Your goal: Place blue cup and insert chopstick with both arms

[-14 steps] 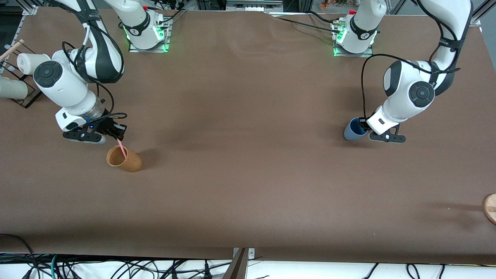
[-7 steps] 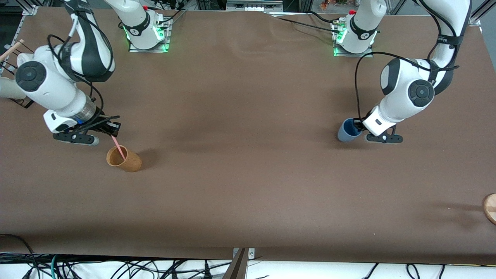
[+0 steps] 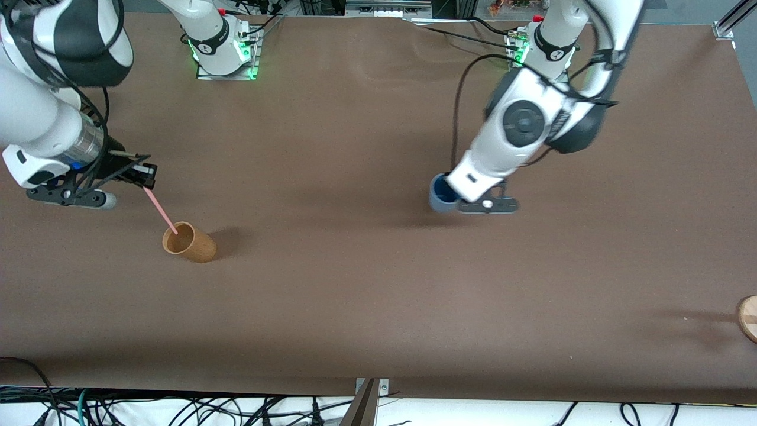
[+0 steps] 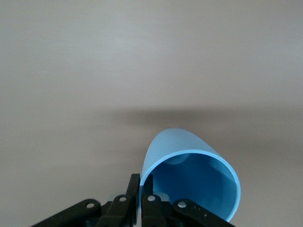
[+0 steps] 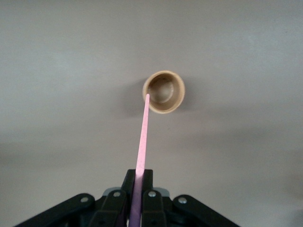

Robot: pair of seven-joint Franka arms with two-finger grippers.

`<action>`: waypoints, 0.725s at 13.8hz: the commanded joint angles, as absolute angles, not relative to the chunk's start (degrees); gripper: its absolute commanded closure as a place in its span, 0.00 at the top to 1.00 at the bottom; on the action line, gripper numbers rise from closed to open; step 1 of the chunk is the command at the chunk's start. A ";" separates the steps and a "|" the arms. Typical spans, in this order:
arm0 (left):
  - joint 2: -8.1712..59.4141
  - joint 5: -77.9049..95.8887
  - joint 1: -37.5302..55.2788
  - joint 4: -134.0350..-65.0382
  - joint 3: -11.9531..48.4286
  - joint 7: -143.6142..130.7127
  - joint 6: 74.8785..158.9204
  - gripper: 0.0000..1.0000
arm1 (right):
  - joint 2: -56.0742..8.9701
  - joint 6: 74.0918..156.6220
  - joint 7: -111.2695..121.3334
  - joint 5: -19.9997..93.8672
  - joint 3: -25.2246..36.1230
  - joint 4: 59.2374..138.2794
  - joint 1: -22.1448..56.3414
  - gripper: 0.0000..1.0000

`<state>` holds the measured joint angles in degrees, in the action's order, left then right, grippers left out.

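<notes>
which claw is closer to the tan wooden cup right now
The right. The right claw holds the thin pink chopstick, whose tip hangs in the air well above the tan wooden cup. The left claw, gripping the small blue cup, is toward the left arm's end of the table.

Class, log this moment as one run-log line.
left claw: holds blue cup aloft | right claw: holds pink chopstick above tan cup

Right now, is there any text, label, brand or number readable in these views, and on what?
None can be read.
Arm bases: small dark round marks, too small to read.
Blue cup, held by the left gripper: plain, no marking.
Chopstick, held by the right gripper: plain.
Tan cup: plain.
</notes>
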<state>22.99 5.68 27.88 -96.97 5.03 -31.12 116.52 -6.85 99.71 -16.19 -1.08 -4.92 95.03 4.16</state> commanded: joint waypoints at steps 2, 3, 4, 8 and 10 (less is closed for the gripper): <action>39.43 6.24 34.35 -73.70 3.87 -37.85 109.69 0.00 | -8.00 97.38 -27.56 -0.97 -4.83 92.20 11.32 0.00; 42.51 6.33 35.50 -70.00 3.87 -39.53 109.69 0.00 | -8.17 97.56 -30.47 -0.88 -4.83 91.85 12.82 0.00; 44.71 6.24 36.29 -67.61 3.87 -39.99 109.95 0.00 | -8.35 97.56 -32.41 -0.88 -4.83 91.58 13.96 0.00; 50.26 6.15 37.00 -64.78 3.87 -42.62 113.89 0.00 | -8.26 97.30 -33.66 2.70 -4.66 90.79 14.86 0.00; 51.59 6.15 37.09 -64.78 3.87 -45.25 116.01 0.00 | -8.26 97.29 -33.57 5.88 -4.40 90.79 14.50 0.00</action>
